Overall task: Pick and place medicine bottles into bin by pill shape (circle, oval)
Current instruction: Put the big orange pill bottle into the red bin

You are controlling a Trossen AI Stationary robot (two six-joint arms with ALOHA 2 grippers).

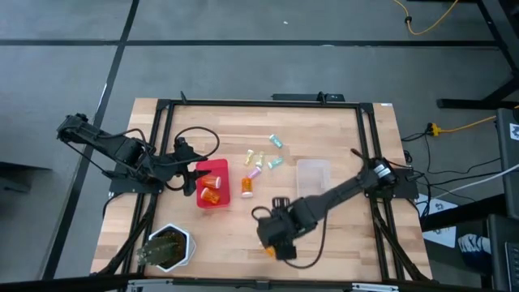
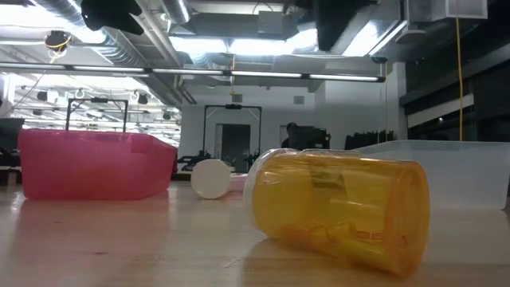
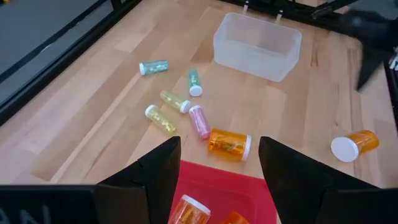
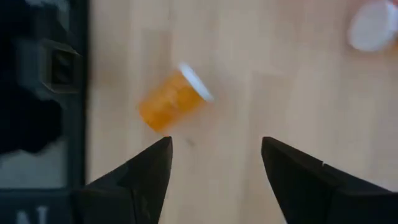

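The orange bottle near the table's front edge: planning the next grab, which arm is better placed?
Right. Its open pincer is well above the orange bottle; the left pincer is over the red bin.

Bright overhead lighting; right wrist view motion-blurred.

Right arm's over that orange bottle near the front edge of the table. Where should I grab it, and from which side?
Grip the orange bottle across the middle of its round body, coming straight down. It lies on its side, white cap at one end, so turn the open right gripper to close across the bottle's width, not along its length.
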